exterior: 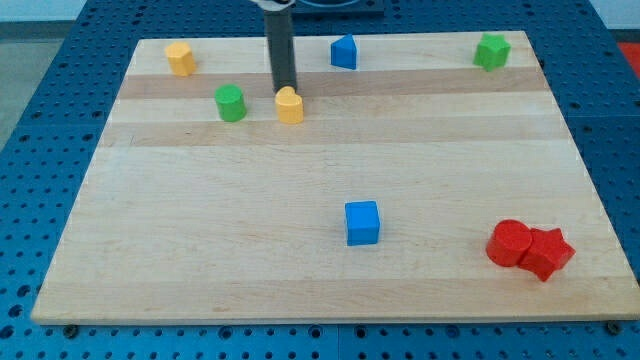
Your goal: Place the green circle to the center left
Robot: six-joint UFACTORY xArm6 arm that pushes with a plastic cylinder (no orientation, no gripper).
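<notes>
The green circle (231,102) is a short green cylinder on the wooden board, in the upper left part of the view. My tip (286,89) is the lower end of a dark rod coming down from the view's top. It stands to the right of the green circle, apart from it, and right behind a yellow block (290,105) that sits just below it in the view.
A yellow block (181,58) lies at the top left, a blue block (345,51) at the top middle, a green star-like block (491,51) at the top right. A blue cube (362,222) sits lower middle. A red cylinder (510,243) and red star (547,252) touch at the lower right.
</notes>
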